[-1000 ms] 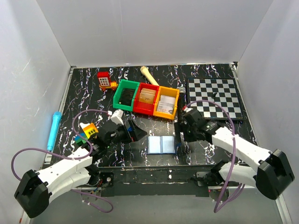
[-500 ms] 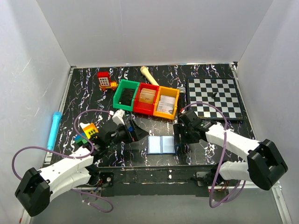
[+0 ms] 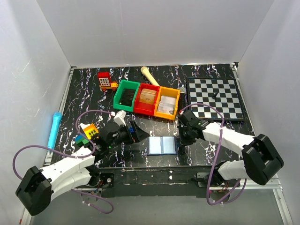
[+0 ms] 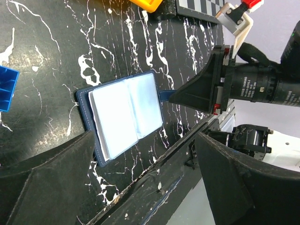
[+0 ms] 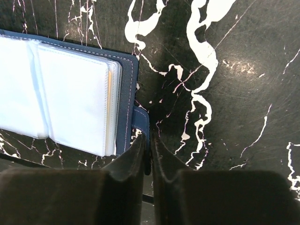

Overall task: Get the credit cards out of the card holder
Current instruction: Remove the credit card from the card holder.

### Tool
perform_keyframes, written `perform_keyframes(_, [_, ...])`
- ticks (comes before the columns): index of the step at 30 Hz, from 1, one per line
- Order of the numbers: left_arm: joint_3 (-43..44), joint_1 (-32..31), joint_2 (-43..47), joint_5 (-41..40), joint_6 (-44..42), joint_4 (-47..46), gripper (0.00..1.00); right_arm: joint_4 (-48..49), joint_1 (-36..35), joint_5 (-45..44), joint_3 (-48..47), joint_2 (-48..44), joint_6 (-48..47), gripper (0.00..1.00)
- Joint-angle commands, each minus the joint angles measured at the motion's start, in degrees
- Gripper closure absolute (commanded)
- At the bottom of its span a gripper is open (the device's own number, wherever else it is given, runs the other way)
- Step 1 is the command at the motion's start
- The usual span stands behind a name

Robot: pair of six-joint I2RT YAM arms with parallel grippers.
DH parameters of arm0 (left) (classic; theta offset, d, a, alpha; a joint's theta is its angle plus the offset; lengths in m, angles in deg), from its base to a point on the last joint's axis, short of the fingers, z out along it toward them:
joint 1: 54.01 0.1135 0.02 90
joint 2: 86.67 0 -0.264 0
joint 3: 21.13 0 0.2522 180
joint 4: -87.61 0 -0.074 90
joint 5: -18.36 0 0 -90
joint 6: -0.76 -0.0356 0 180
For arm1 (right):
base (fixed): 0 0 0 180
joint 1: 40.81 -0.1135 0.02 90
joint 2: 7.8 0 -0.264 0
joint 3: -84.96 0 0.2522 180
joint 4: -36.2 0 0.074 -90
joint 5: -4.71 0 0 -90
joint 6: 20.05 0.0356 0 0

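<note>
The left claw (image 3: 135,133) was held spread wide just left of the navy-blue folding card holder (image 3: 162,146), laid open on the black marbled table (image 3: 84,93) at its near edge; its snap tab (image 5: 141,119) was pinched by the right claw (image 5: 149,140).

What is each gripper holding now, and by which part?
The right gripper pinches the card holder by its snap tab, at the holder's side edge. The left gripper is open and holds nothing.
</note>
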Motion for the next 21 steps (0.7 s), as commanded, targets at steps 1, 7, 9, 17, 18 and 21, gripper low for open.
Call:
perform_keyframes(1, [1.58,-1.15,-1.42,0.75,-1.92,-0.15,0.13,-0.32,0.13,0.45,-2.13,-0.93,0.0,0.89])
perform_keyframes(7, [6.68,-6.76,-6.51,-2.15,-4.47,2.4,0.16,0.29,0.04,6.5,-1.87,-6.37,-2.99,0.99])
perform_keyframes(9, [8.7,-8.79,-8.97,-3.12,-5.18,2.75,0.16,1.69,0.04,9.31,-1.26,-8.65,-3.96,0.99])
perform_keyframes(17, [14.07,-11.17,-16.71,-3.38,-6.32,4.07,0.19,1.7,-0.04,14.33,-2.31,-13.32,-5.63,0.99])
perform_keyframes(18, [14.5,-11.17,-17.24,-3.47,-6.41,4.25,0.2,1.52,-0.05,14.51,-2.57,-13.5,-5.89,0.99])
perform_keyframes(21, [15.74,-11.26,-18.99,-3.47,-7.2,4.43,0.21,1.7,-0.04,15.04,-2.92,-14.11,-6.24,0.99])
